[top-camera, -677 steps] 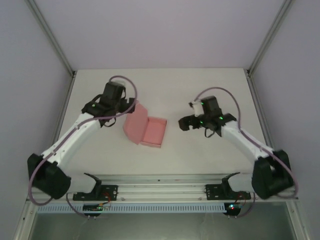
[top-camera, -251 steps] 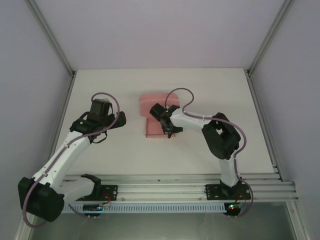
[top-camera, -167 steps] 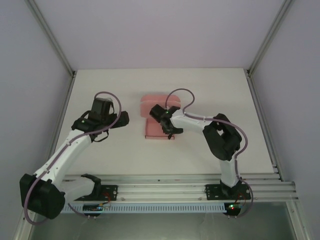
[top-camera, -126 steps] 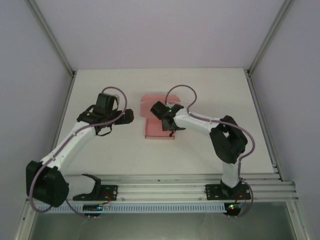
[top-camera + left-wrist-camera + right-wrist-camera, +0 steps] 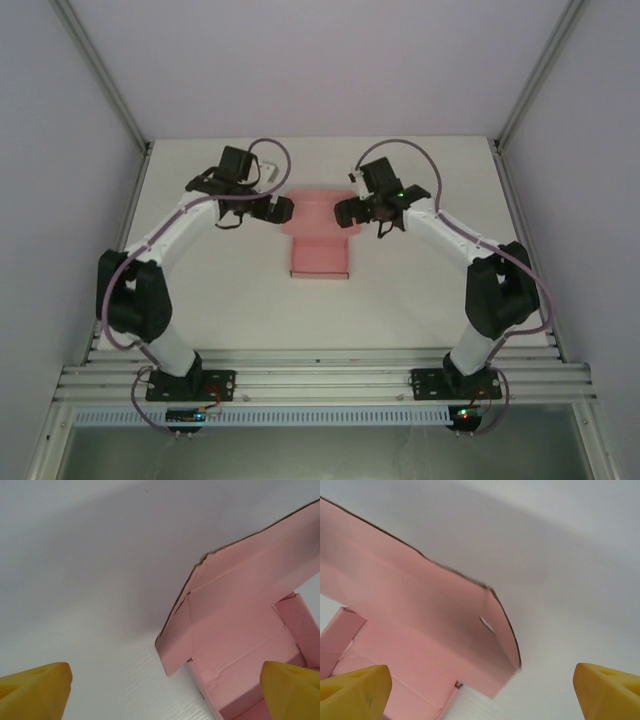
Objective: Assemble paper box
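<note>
Paper box [image 5: 320, 260] at middle of bench [image 5: 430, 290], lid flap [image 5: 318, 208] up between my tools | left tool [image 5: 280, 209], right tool [image 5: 345, 212] both spread, gripping nothing | I judge card light, floppy, crease-prone; pinch lid's side tabs [image 5: 175, 645].

The paper box [image 5: 320, 258] is made of thin pale-pink card. It is a small, low tray with its top open. It sits near the middle of the counter [image 5: 430, 300], a bit closer to the far edge. Its lid [image 5: 318, 212] is lifted up from the far wall. A small flap [image 5: 176, 639] bends forward at each end of the lid.
</note>
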Robot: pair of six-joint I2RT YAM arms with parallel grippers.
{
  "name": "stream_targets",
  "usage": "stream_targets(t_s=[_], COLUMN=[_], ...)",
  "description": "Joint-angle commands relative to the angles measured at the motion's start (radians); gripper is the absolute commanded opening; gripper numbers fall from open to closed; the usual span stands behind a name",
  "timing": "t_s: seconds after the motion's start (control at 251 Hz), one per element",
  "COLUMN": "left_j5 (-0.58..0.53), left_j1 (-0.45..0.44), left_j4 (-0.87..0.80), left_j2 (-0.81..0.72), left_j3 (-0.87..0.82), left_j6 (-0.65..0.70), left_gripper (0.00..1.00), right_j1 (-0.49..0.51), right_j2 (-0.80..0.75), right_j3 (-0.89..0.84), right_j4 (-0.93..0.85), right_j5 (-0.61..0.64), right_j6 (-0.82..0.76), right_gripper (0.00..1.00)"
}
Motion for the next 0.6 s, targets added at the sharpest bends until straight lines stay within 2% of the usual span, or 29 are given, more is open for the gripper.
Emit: stream_targets(t_s=[0.0, 0.168, 0.283, 0.343, 0.399, 0.447, 0.495, 0.595], left_j5=[0.069, 0.066, 0.096, 0.106, 0.114, 0.127, 0.140, 0.178], left_j1=[0.007, 0.008, 0.007, 0.009, 0.007, 0.007, 0.007, 0.007], left_j4=[-0.121, -0.233, -0.266, -0.281, -0.282, -0.279, -0.275, -0.270], left_j2=[0.081, 0.198, 0.236, 0.246, 0.247, 0.247, 0.249, 0.251], left_j3=[0.123, 0.264, 0.285, 0.292, 0.291, 0.290, 0.293, 0.293], left_j6=[0.154, 0.222, 0.281, 0.299, 0.303, 0.307, 0.304, 0.301], left_gripper=[0.91, 0.82, 0.72, 0.62, 0.56, 0.54, 0.45, 0.40], right_j1=[-0.039, -0.087, -0.090, -0.090, -0.090, -0.089, -0.090, -0.089], right_j2=[0.078, 0.121, 0.147, 0.162, 0.172, 0.181, 0.191, 0.216], right_j3=[0.106, 0.171, 0.188, 0.196, 0.201, 0.203, 0.209, 0.232], right_j4=[-0.070, -0.137, -0.182, -0.198, -0.204, -0.195, -0.193, -0.205], right_j5=[-0.193, -0.293, -0.276, -0.276, -0.278, -0.269, -0.266, -0.255], right_j6=[-0.187, -0.242, -0.276, -0.289, -0.301, -0.301, -0.300, -0.299], right_gripper=[0.91, 0.84, 0.76, 0.73, 0.73, 0.72, 0.68, 0.63])
